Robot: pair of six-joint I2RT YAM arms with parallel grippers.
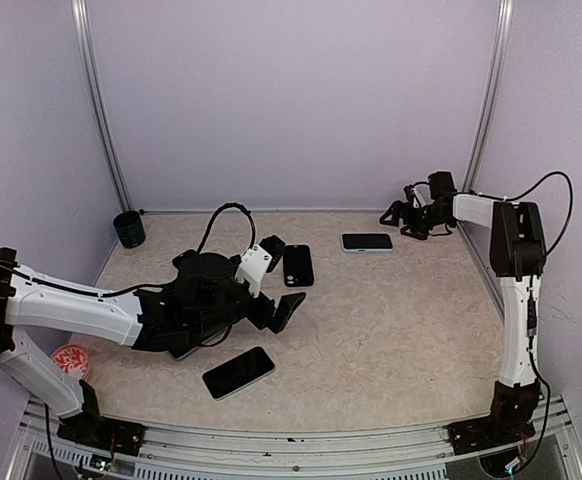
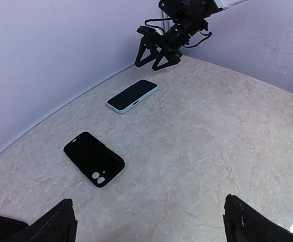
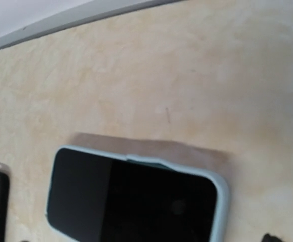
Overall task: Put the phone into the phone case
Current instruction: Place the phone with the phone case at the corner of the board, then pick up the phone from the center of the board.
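A bare black phone lies screen up near the front, below my left arm. An empty black phone case lies open side up in the middle; it also shows in the left wrist view. A second phone in a light-blue case lies at the back right, seen in the left wrist view and filling the right wrist view. My left gripper is open and empty just left of the black case. My right gripper is open and empty, just right of the blue-cased phone.
A dark green cup stands at the back left corner. A red-and-white round thing lies at the front left by the left arm. Purple walls close the back and both sides. A cable loops over the left wrist.
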